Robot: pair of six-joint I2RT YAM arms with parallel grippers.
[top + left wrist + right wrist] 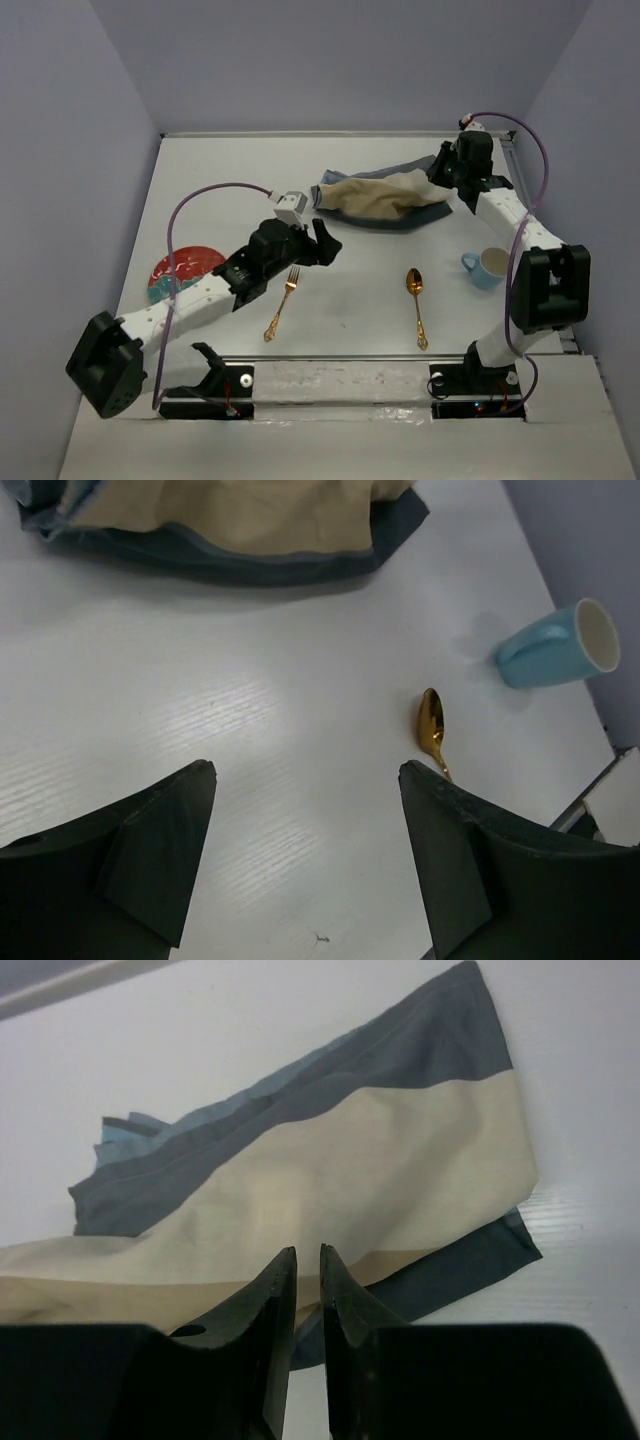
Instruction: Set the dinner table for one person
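The white dinner table (230, 165) carries a striped blue, grey and beige placemat (385, 197) crumpled at the back centre. My right gripper (441, 182) is empty above the placemat's right edge; in the right wrist view the cloth (350, 1150) lies beyond the nearly closed fingers of the gripper (308, 1252). My left gripper (325, 243) is open and empty above the table, just beyond a gold fork (282, 303). In the left wrist view this gripper (305, 770) shows over bare tabletop. A gold spoon (415, 298) lies at front centre.
A light blue cup (487, 266) stands at the right by the right arm and shows in the left wrist view (555, 645) beside the spoon (432, 730). A red and teal plate (180, 272) lies at the left, partly under the left arm.
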